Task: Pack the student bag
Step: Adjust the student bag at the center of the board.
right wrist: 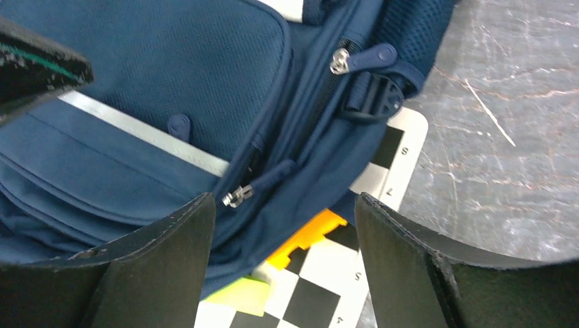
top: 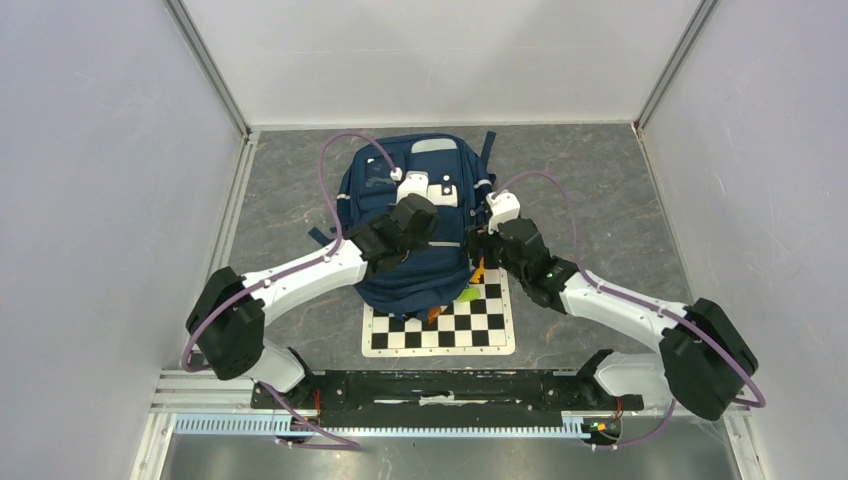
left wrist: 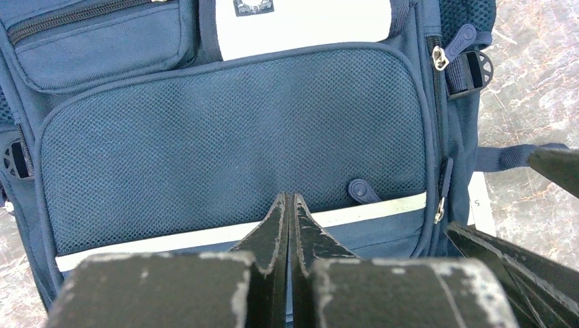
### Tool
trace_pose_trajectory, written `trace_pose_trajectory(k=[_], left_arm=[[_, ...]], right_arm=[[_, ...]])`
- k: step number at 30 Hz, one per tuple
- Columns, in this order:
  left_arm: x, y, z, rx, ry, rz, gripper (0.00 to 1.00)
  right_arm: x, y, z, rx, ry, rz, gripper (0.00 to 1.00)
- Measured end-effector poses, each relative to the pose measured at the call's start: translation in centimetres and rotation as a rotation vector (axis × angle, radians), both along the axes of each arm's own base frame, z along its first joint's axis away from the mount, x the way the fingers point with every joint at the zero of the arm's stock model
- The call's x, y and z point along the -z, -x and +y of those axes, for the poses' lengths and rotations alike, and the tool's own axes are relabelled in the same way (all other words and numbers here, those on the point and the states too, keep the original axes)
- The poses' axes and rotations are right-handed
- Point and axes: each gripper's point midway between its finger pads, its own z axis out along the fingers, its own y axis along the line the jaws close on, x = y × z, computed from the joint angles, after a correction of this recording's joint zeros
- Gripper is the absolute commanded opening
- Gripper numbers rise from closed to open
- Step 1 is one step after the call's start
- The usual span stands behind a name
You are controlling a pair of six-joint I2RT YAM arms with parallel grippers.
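Navy student bag (top: 412, 288) atop checkerboard (top: 472, 326)

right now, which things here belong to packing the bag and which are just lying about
Part of the job: student bag; left fingers, shut, over its front pocket; right fingers, open, at its side zip.
Just lying about: checkerboard mat, partly under the bag; orange piece and yellow-green piece at the bag's edge, purpose unclear.

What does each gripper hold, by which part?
Right gripper: open, nothing held. Left gripper: shut at the mesh pocket of the student bag; nothing held.
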Motion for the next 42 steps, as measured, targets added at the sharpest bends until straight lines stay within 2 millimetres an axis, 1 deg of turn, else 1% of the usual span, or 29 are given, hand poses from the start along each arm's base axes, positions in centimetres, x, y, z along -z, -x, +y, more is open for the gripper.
trace_pose_trajectory(k=[1, 3, 6, 9, 10, 12, 13, 14, 17, 20, 22, 24, 28, 31, 34, 36, 37, 40, 41, 42], left_arm=[[0.0, 0.0, 0.2, -0.002, 0.001, -0.001, 0.1], [0.0, 0.2, 0.3, 0.004, 0.013, 0.002, 0.13], [-0.1, 0.6, -0.4, 0.037, 0.048, 0.007, 0.2], [-0.3, 0.7, -1.2, 0.069, 0.081, 0.012, 0.24], [-0.3, 0.8, -1.3, 0.075, 0.084, 0.016, 0.28], [-0.2, 0.9, -1.4, 0.075, 0.092, 0.02, 0.44], [-0.1, 1.1, -1.2, 0.07, 0.097, 0.022, 0.54], [0.1, 1.4, -0.9, 0.062, 0.104, 0.024, 0.6], [0.6, 2.8, 0.9, 0.036, 0.131, 0.035, 0.79], [0.5, 3.6, 4.1, -0.026, 0.201, 0.054, 0.93], [0.4, 3.8, 6.2, -0.075, 0.244, 0.057, 0.99], [0.6, 4.4, 8.5, -0.131, 0.282, 0.054, 1.0], [1.1, 6.4, 11.6, -0.2, 0.361, 0.047, 1.0], [2.1, 7.2, 13.3, -0.248, 0.416, 0.063, 1.0], [3.9, 8.0, 13.9, -0.282, 0.454, 0.116, 1.0], [5.1, 8.7, 13.8, -0.289, 0.474, 0.156, 1.0], [5.7, 9.2, 13.6, -0.288, 0.487, 0.178, 1.0], [7.6, 10.4, 13.5, -0.307, 0.53, 0.226, 1.0], [8.1, 10.7, 13.4, -0.315, 0.546, 0.236, 0.96], [8.4, 11.0, 13.3, -0.317, 0.564, 0.245, 0.91]], right_arm=[[0.0, -0.2, 0.4, -0.002, -0.009, 0.001, 0.8], [-0.2, -0.9, 1.2, -0.005, -0.029, 0.003, 0.8], [-0.4, -1.7, 2.3, -0.009, -0.049, 0.005, 0.82], [-0.4, -2.6, 3.0, -0.008, -0.052, 0.008, 0.82], [-0.3, -2.8, 3.3, -0.008, -0.052, 0.008, 0.82], [-0.1, -3.5, 3.7, -0.008, -0.044, 0.011, 0.82], [0.0, -3.8, 3.9, -0.007, -0.038, 0.012, 0.82], [0.1, -4.1, 4.0, -0.006, -0.031, 0.012, 0.83], [0.3, -5.0, 4.0, 0.0, -0.009, 0.011, 0.89], [0.0, -6.4, 3.1, 0.02, 0.02, -0.003, 0.95], [-0.6, -7.6, 2.2, 0.04, 0.046, -0.021, 0.97], [-1.4, -8.9, 1.2, 0.061, 0.064, -0.044, 0.97], [-1.9, -11.3, -0.5, 0.095, 0.09, -0.06, 0.98], [-1.0, -13.5, -1.5, 0.104, 0.11, -0.044, 0.98], [0.7, -15.1, -2.1, 0.098, 0.109, -0.004, 0.98], [1.7, -15.6, -2.2, 0.084, 0.094, 0.023, 0.94], [2.1, -15.8, -2.2, 0.076, 0.083, 0.034, 0.87], [2.8, -16.4, -1.6, 0.036, 0.033, 0.06, 0.65], [2.9, -16.5, -1.4, 0.025, 0.023, 0.065, 0.52], [3.1, -16.5, -0.9, 0.001, -0.002, 0.075, 0.41]])
